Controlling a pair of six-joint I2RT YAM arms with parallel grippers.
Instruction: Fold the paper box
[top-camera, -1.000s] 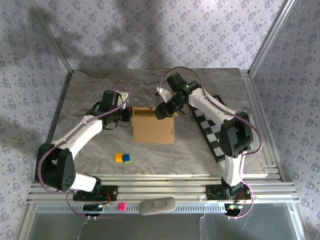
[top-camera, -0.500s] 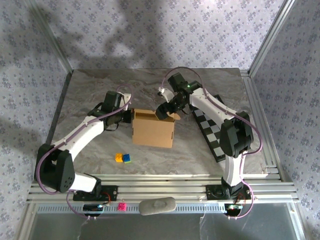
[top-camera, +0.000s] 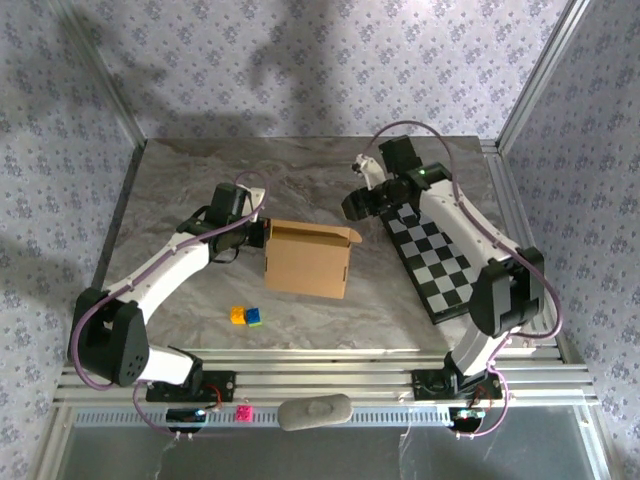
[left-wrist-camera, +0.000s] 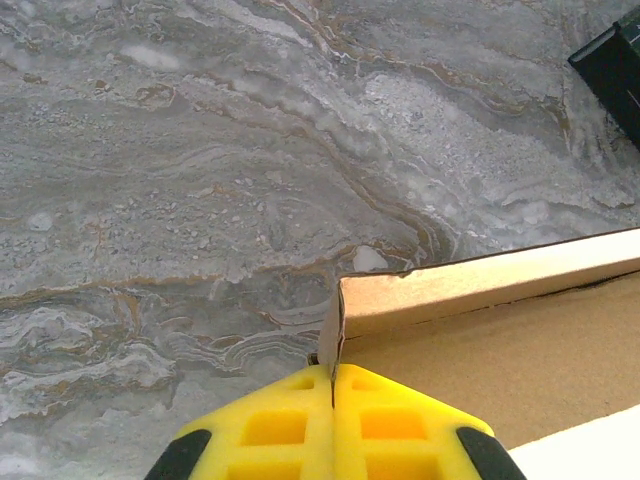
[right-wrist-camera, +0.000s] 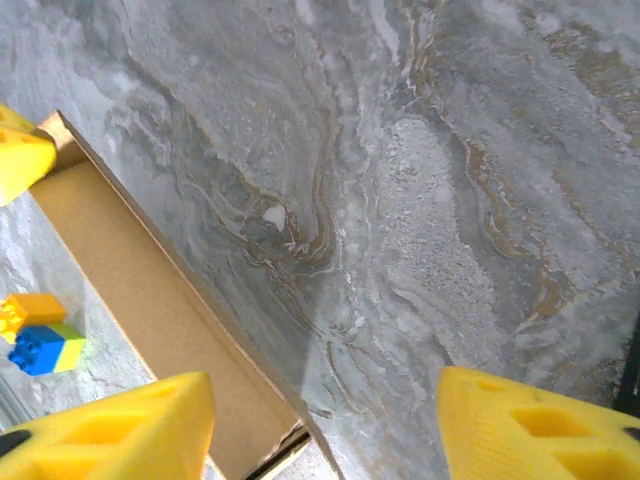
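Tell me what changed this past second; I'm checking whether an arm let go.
The right gripper left the far-right corner of the paper box and swung right toward the checkerboard, now open. The left gripper stayed shut on the box's left edge; the box kept its place.

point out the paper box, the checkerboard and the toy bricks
paper box (top-camera: 307, 266): top external view, its tan near wall
checkerboard (top-camera: 435, 265): top external view, middle of the board
toy bricks (top-camera: 238, 315): top external view, on the yellow one
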